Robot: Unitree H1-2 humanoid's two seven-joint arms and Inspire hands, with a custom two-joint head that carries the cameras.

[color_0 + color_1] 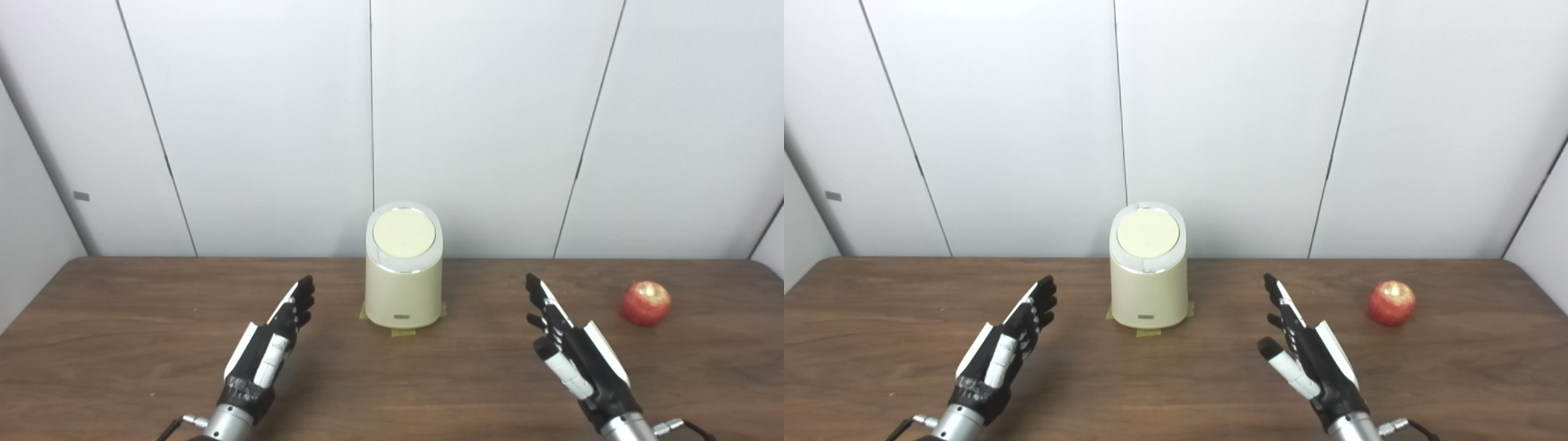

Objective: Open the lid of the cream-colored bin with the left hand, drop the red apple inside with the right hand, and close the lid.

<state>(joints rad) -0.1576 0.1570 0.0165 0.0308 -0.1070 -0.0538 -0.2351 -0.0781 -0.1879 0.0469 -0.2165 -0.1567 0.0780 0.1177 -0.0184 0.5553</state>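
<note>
A cream-colored bin (403, 288) stands at the back middle of the wooden table, and its round lid (404, 233) is down. The red apple (646, 302) lies on the table far to the right of the bin. My left hand (269, 346) hovers over the table left of and nearer than the bin, open, fingers stretched forward, holding nothing. To the bin's right, my right hand (572, 349) is open too, empty, with the apple beyond it to the right.
Yellow tape tabs (402, 332) hold the bin's base to the brown table (392, 392). White wall panels (478, 122) rise right behind the table's far edge. The table's right corner is rounded near the apple.
</note>
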